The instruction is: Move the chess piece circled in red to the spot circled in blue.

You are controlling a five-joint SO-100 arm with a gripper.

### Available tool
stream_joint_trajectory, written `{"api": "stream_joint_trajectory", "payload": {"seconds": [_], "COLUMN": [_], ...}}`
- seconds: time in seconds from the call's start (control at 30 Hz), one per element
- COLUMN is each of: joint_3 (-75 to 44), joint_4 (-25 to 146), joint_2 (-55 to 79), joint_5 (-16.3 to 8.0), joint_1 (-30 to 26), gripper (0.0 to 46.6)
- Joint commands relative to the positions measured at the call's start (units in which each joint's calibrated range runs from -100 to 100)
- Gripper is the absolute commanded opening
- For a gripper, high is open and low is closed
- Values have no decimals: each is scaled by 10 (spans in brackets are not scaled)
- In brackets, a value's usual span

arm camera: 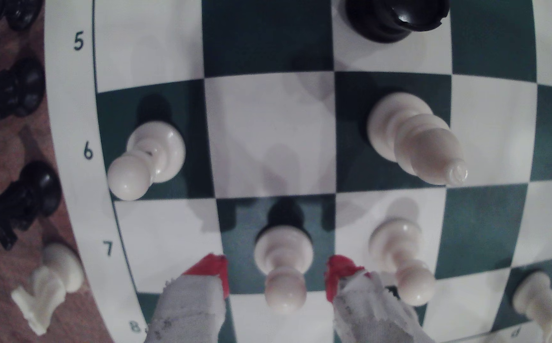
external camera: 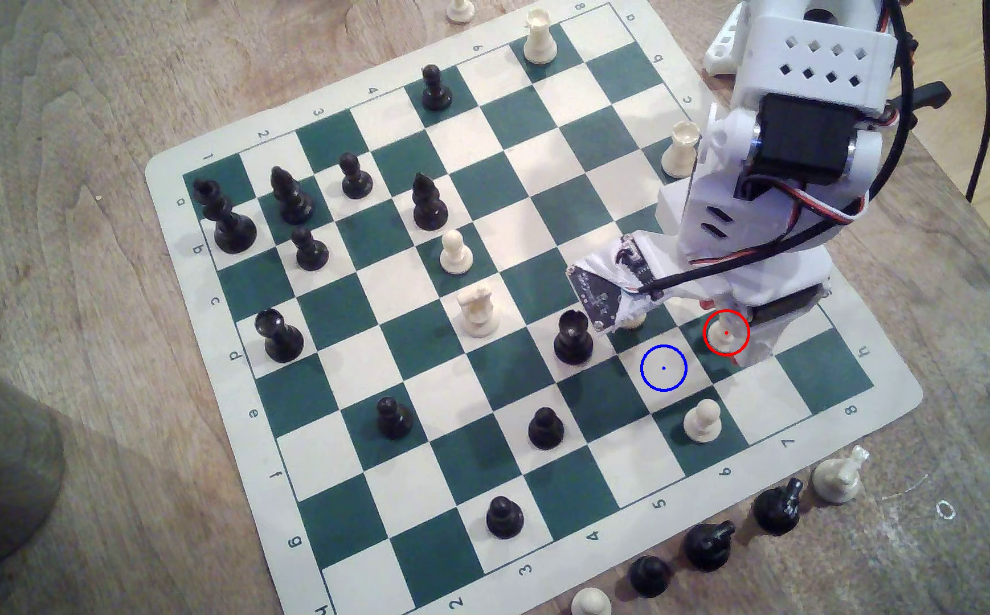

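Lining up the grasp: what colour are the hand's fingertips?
Red, on white-wrapped fingertips; clearest in the wrist view.

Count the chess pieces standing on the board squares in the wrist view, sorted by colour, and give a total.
Cream pieces: 5
Black pieces: 1
Total: 6
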Motion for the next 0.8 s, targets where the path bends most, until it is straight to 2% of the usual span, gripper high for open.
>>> {"api": "stream_joint_trajectory", "payload": {"seconds": [0.0,0.23,0.33,0.37,0.43,0.6,0.77], "joint_3": [2,21,21,21,22,22,27], "joint_4": [-8,-26,-31,-31,-31,-27,-26], "joint_2": [-4,-4,-7,-7,-8,-8,-8], "joint_5": [-3,-1,-1,0,0,0,1], "joint_1": [5,10,12,12,12,12,12], "gripper": [170,159,123,98,96,148,172]}}
